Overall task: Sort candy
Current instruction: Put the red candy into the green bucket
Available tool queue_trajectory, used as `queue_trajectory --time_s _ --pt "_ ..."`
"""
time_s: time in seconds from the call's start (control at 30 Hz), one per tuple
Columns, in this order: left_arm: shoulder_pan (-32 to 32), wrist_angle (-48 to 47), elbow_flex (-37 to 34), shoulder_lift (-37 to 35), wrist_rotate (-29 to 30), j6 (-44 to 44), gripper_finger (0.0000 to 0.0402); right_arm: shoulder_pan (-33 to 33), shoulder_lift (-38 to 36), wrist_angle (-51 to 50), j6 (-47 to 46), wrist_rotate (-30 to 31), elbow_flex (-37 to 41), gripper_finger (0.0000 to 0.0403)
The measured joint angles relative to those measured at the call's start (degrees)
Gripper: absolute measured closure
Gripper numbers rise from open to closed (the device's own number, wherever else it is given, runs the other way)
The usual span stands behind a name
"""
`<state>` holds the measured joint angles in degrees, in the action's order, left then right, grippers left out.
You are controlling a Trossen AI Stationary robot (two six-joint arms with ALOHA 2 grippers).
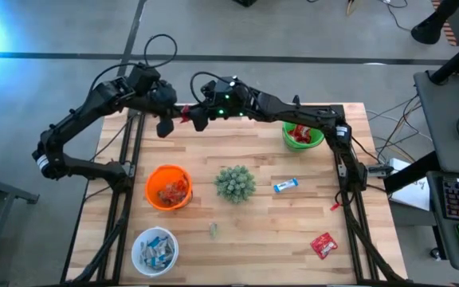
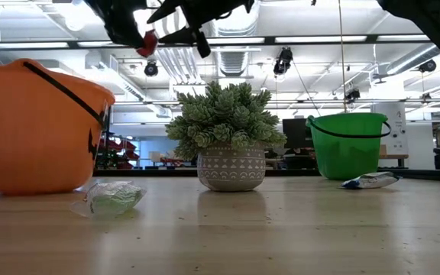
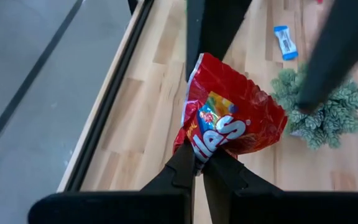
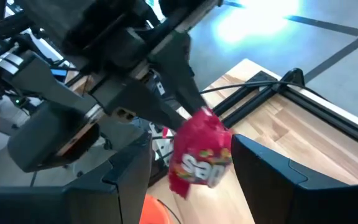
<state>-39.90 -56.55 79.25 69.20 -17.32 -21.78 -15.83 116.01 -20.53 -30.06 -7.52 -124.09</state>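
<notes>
A red candy packet (image 4: 201, 155) hangs pinched at its upper edge in the left hand (image 4: 188, 115), which reaches in from the left side. The right hand (image 4: 191, 171) has its two dark fingers (image 4: 266, 171) spread wide, one either side of the packet, above the wooden desk (image 4: 303, 137).

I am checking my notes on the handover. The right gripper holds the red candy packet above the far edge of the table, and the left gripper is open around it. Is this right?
The sides are swapped. In the left wrist view the left gripper is shut on the red candy packet. In the right wrist view the right gripper stands open around it. It is indeed above the table's far edge.
</notes>
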Motion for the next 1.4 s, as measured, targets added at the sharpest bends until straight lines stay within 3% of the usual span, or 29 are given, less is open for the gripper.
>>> queue_trajectory --time_s 0.33,0.5,0.6,0.8,1.0,1.4 --pt "0.1 0.4 0.9 1.3 0.0 -0.2 0.0401 0.1 0.4 -0.3 -1.2 0.2 1.2 0.0193" --pt "0.1 0.7 1.7 1.3 0.0 -0.2 0.0401 0.1 0.4 0.2 -0.8 3.5 1.7 0.0201" --pt "0.1 0.7 1.5 1.2 -0.1 -0.2 0.0401 0.1 0.4 0.0 -0.3 3.6 1.7 0.0241" --pt "0.1 1.0 1.4 1.2 -0.2 -1.3 0.0401 0.1 0.4 0.1 1.8 3.7 1.7 0.0376" --pt "0.1 1.2 1.4 1.1 2.1 -2.2 0.0398 0.3 0.4 1.2 1.9 3.6 1.7 0.0388" --pt "0.1 -10.7 7.8 1.1 3.4 -3.5 0.0281 0.6 0.4 1.1 2.2 2.8 1.7 0.0390"
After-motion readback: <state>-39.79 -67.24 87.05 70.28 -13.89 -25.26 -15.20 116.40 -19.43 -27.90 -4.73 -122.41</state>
